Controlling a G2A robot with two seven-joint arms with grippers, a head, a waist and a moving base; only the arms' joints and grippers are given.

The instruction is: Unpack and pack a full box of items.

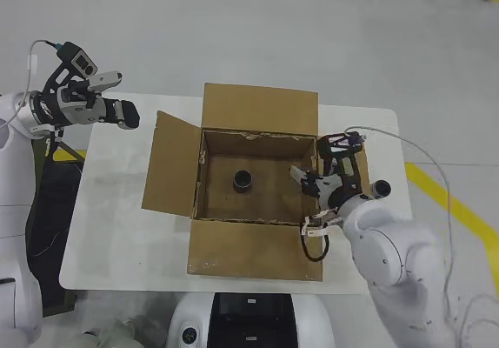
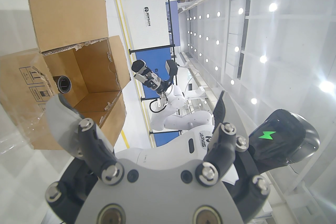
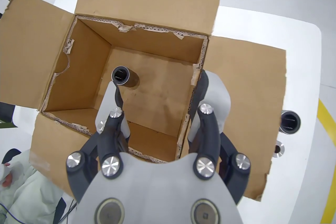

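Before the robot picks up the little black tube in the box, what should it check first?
1. Box flaps folded open: ok.
2. Black tube alone on the box floor, nothing covering it: ok.
3. Right jaws open and empty: ok.
4. Right jaws straight over the tube: not ok, they hang near the box wall, off to one side of it.
5. Left jaws clear of the box: ok, open and off to the side.
6. Bare table left near the two tubes outside the box: ok.
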